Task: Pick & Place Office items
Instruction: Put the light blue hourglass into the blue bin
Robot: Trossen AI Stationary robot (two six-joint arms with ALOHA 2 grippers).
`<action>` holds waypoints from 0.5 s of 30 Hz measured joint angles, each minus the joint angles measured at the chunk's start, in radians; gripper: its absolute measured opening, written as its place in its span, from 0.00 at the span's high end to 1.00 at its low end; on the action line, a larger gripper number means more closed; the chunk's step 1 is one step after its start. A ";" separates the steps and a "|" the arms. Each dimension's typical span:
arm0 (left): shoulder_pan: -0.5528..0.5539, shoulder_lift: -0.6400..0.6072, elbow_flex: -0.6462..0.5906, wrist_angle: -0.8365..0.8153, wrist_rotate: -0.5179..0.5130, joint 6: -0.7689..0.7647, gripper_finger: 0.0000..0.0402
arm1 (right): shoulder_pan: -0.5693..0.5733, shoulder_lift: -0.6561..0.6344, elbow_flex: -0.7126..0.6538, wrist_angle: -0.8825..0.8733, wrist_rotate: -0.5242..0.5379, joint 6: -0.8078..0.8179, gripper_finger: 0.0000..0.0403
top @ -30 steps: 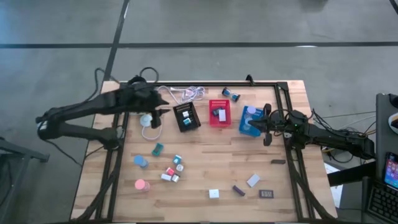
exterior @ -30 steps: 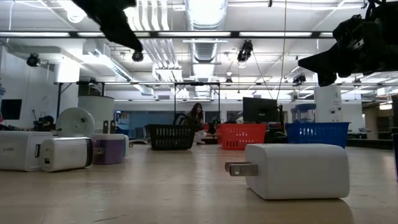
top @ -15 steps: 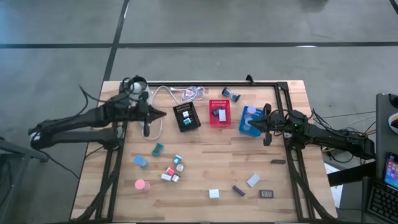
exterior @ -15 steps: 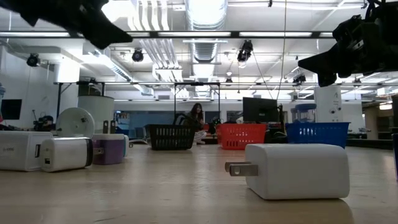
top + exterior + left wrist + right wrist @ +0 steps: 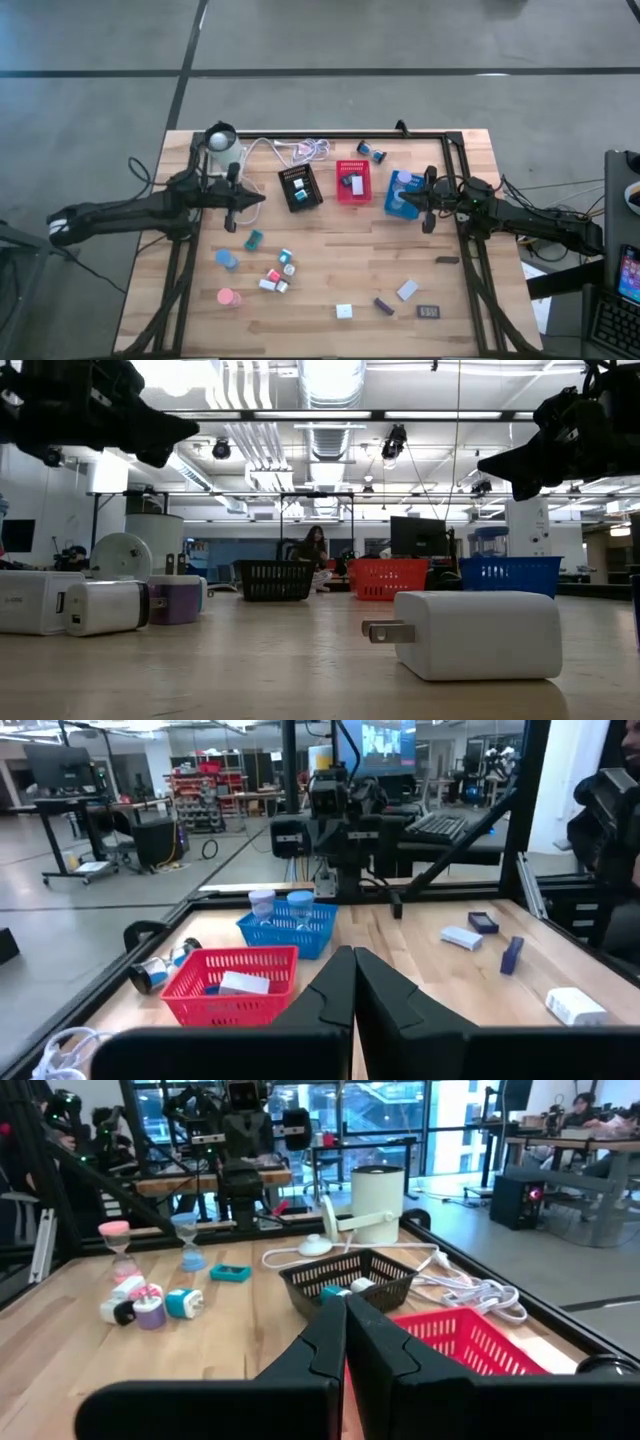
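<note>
Looking down from the high view, the left gripper point(image 5: 250, 198) sits left of centre with its fingers pressed together and nothing in them, just above the teal block point(image 5: 254, 239); the right gripper point(image 5: 414, 197) hangs by the blue tray point(image 5: 392, 205) at right centre, also closed and empty. Most office items are loose in the lower half: a blue sand timer, a pink sand timer, a white block point(image 5: 343, 311), dark rectangles lower right. I'd guess the next grab is that teal block, so spread the fingers first, then drop straight down. Low view: a white plug block point(image 5: 478, 634) fills the lower right, with black point(image 5: 273, 580), red point(image 5: 386, 577) and blue trays lined up behind. Left wrist view: closed fingers point(image 5: 331, 992) point at the red tray point(image 5: 232, 982). Right wrist view: shut fingers point(image 5: 327, 1333) face the black tray point(image 5: 348, 1276); the white cable point(image 5: 470, 1295) beside it could snag a low pass.
</note>
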 joint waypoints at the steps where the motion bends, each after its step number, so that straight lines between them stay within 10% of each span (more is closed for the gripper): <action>1: 0.000 -0.009 -0.010 -0.001 0.000 -0.001 0.99 | 0.000 0.000 0.000 0.000 0.000 0.000 0.98; 15: 0.000 -0.120 -0.084 -0.009 0.091 0.003 0.99 | 0.000 0.000 0.000 0.000 0.000 0.004 0.98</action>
